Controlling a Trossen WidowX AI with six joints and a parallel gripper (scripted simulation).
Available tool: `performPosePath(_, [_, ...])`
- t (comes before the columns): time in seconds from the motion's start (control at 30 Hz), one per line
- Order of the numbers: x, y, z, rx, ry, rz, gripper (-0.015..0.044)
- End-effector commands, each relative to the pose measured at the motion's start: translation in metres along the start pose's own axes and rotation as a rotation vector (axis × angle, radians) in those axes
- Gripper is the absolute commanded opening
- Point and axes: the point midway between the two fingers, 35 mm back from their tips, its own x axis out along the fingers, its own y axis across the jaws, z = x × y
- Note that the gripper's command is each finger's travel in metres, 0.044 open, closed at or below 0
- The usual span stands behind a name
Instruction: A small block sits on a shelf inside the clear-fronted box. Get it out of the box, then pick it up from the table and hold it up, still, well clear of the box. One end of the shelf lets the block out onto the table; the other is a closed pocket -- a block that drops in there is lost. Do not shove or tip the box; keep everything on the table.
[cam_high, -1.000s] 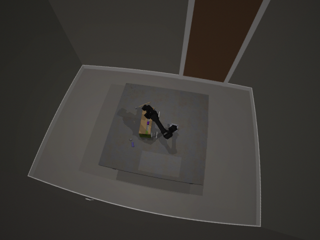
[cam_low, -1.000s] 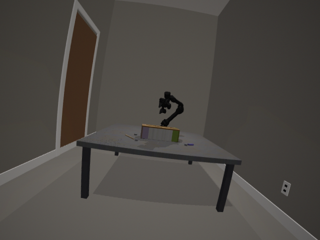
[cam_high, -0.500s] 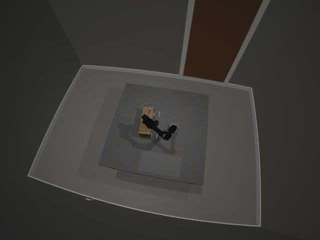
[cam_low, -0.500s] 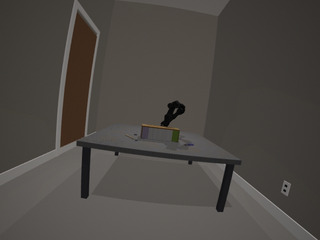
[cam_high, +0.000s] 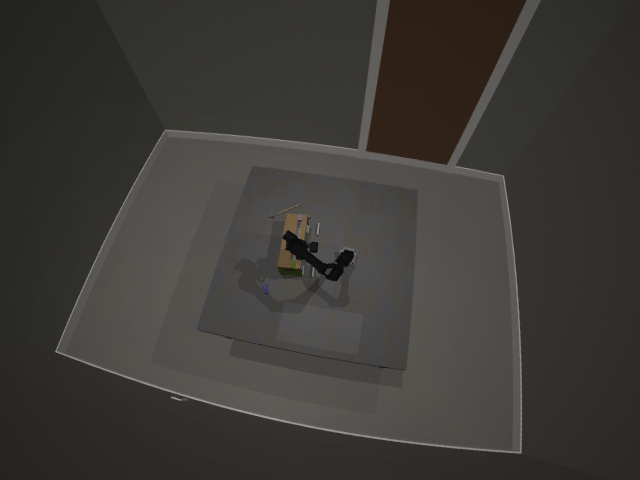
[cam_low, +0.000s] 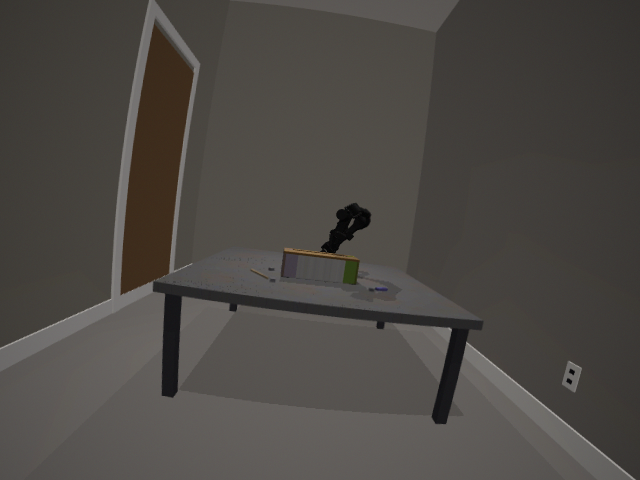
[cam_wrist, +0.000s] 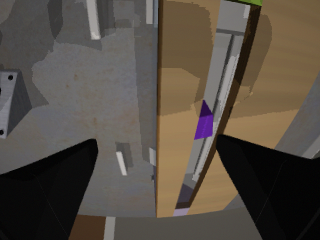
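Observation:
The box (cam_high: 283, 260) (cam_low: 320, 269) (cam_wrist: 177, 90) stands upright on the table, with wooden top panels and a long narrow slot between them. One end is green (cam_high: 290, 271) (cam_low: 351, 272), the other pale lilac (cam_wrist: 181, 212). The purple block (cam_wrist: 204, 122) shows through the slot in the wrist view, inside the box, part way along; its exact contact with the shelf cannot be told. My gripper (cam_wrist: 158, 143) is open and empty, above the box, its fingertips to either side of the box's near-side edge and slot in the wrist view.
A thin wooden stick (cam_high: 289, 209) (cam_low: 259, 273) lies past the lilac end. A blue-purple piece (cam_high: 265, 289) (cam_low: 381, 289) lies past the green end, beside a small grey piece (cam_high: 262, 279) (cam_low: 371, 289). White bars (cam_high: 317, 228) (cam_wrist: 93, 20) lie between the box and the arm's base (cam_wrist: 7, 105).

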Motion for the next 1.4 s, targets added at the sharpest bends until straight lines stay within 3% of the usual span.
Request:
performPosePath(0.0, [0.007,0.001,0.002,0.004,0.002,0.006,0.0400])
performPosePath(1.37, [0.061,-0.001,0.022,-0.003,0.004,0.006,0.0400])
